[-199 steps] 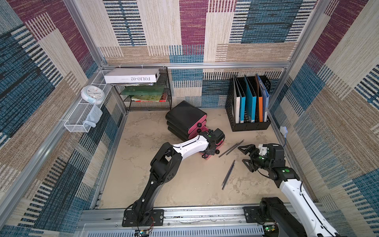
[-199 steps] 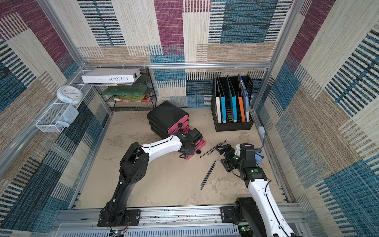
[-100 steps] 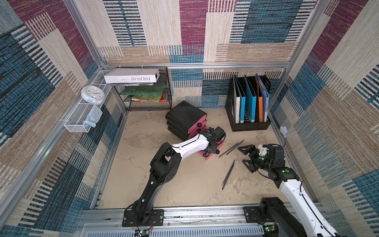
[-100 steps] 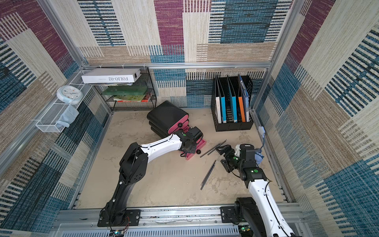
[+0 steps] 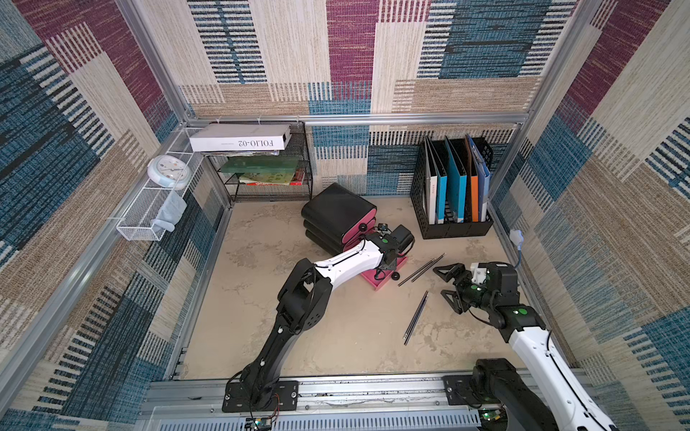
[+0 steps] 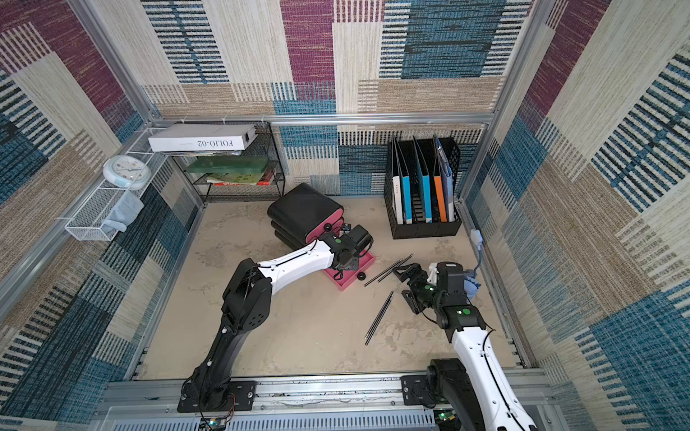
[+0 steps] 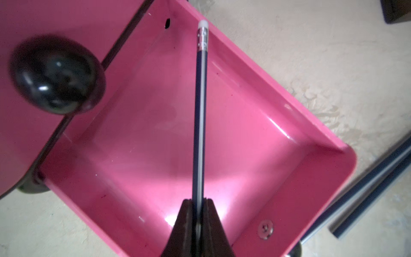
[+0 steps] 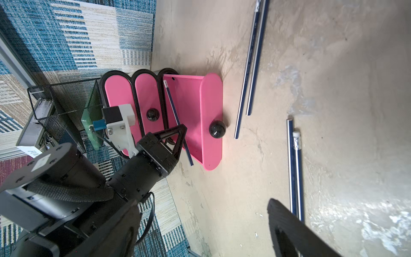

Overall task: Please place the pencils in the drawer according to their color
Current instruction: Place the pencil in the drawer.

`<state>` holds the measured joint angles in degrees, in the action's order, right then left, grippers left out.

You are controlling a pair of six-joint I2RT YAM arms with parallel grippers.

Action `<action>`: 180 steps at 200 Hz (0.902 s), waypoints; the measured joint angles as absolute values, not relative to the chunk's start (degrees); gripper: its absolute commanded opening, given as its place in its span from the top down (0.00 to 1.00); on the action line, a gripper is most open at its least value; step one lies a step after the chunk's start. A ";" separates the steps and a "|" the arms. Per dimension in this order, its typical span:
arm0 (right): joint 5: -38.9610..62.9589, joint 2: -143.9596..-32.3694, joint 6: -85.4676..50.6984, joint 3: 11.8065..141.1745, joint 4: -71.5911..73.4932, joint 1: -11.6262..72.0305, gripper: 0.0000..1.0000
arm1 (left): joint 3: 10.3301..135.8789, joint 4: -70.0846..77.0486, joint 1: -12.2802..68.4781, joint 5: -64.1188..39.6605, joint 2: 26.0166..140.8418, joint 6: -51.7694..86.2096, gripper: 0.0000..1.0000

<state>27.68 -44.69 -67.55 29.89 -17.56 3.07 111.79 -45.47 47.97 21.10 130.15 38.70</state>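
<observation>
Left gripper [image 7: 198, 201]: you are clamping its jaws together on a navy pencil [image 7: 200, 111], gripping well back from the eraser so that most of the shaft is reaching out ahead
Held pencil: it is hanging slanted over the open drawer [image 7: 255, 144], with its eraser tip crossing the far wall's rim; I cannot tell whether it is touching there
Why this hold: you seem to be lining the shaft up along the tray so it drops inside and not across an edge
Drawer unit [image 5: 336, 212]: only the lowest drawer is standing pulled out and the two above are sitting shut, so this tray is probably serving the navy colour
Right gripper [image 5: 449, 284]: its jaws are standing wide apart and holding nothing; you are hovering it just beside the loose pencils, seemingly ready to pick one up
Loose pencils: one pair [image 5: 422, 269] is lying near the drawer front and another pair [image 5: 415, 317] is lying nearer the right arm, all looking navy
Risk: letting go while the tip is riding on the rim could leave the pencil propped or rolling out
</observation>
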 measured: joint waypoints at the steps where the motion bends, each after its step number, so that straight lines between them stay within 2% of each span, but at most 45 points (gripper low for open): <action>1: 27.68 -44.69 -67.55 29.89 -17.58 3.07 0.07 | 111.85 -45.47 47.94 21.10 130.21 38.74 1.00; 17: 27.68 -44.42 -67.40 29.89 -17.93 3.07 0.07 | 113.01 -45.80 47.79 21.21 131.24 39.07 1.00; 22: 27.68 -44.31 -67.29 29.89 -18.13 3.07 0.07 | 113.30 -45.87 47.72 21.21 131.48 39.24 0.96; 53: 27.68 -43.81 -66.78 29.89 -19.07 3.07 0.06 | 113.43 -46.02 47.57 21.19 132.14 39.68 0.49; 75: 27.66 -43.70 -66.46 29.89 -20.01 3.07 0.06 | 112.22 -45.87 47.57 21.02 131.68 39.57 0.29; 132: 27.05 -43.16 -65.34 30.76 -21.65 3.07 0.06 | 108.55 -45.10 47.66 15.97 125.49 37.06 0.25; 180: 25.17 -43.29 -63.05 32.10 -25.08 3.07 0.06 | 103.53 -46.41 48.21 6.02 114.48 37.65 0.25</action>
